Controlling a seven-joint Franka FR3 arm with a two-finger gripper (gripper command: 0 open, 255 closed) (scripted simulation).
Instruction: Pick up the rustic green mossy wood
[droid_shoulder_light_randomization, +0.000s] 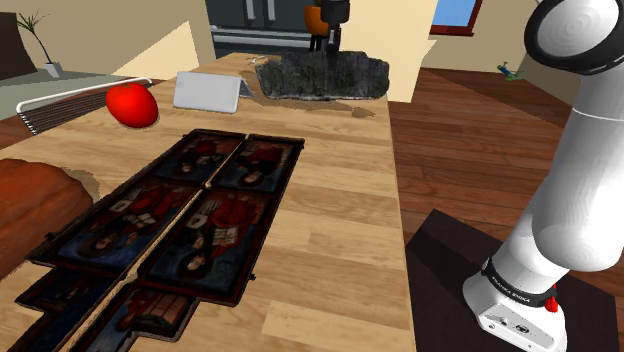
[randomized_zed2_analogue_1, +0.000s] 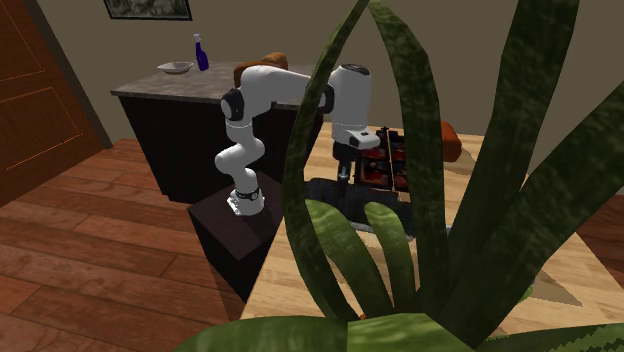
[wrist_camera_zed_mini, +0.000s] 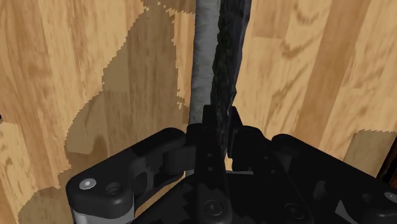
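With my all-black two-finger gripper (wrist_camera_zed_mini: 217, 121) clenched on the thin edge of the dark, rough mossy wood slab (droid_shoulder_light_randomization: 325, 78) at the far end of the pale wooden table (droid_shoulder_light_randomization: 340, 210), I fear the slab pivoting loose from so narrow a pinch once lifted.

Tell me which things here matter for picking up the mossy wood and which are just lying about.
For the job: dark grey mossy slab; the arm's black jaws, clasped on its edge.
Lying about: red round object; white slanted panel; dark patterned boards.
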